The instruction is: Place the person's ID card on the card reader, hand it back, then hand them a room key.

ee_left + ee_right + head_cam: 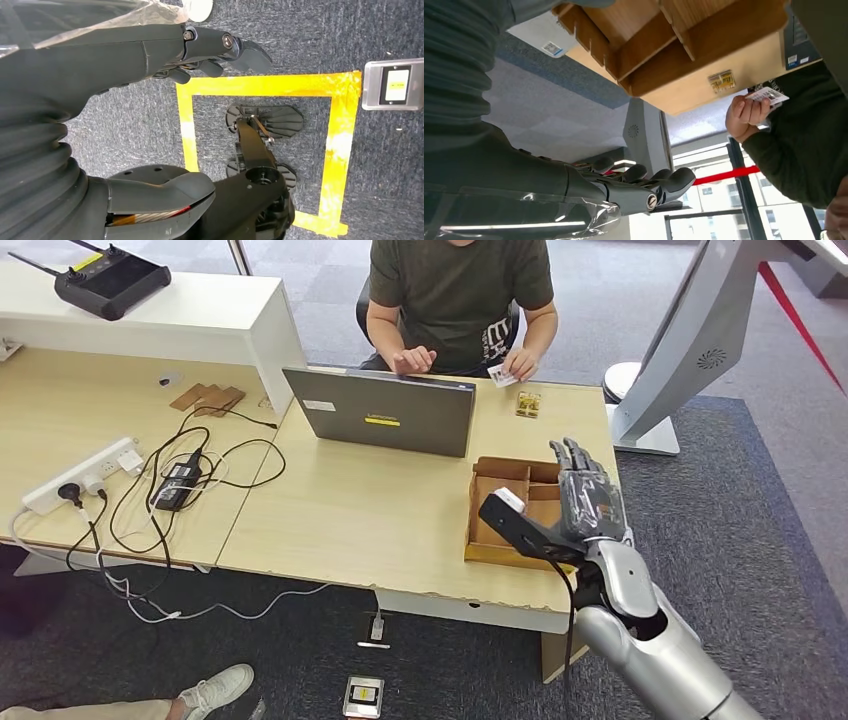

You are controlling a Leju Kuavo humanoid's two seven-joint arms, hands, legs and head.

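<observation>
While the person's hand (520, 364) holds the ID card (501, 375) across the bench (380, 520), your right robot hand (585, 502), fingers apart and empty, risks snagging the cardboard tray (487, 510) when reaching.

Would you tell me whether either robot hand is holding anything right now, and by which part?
Neither: the right hand hovers open over the cardboard tray; the left hand hangs empty. The person holds the card by its edge.
</observation>
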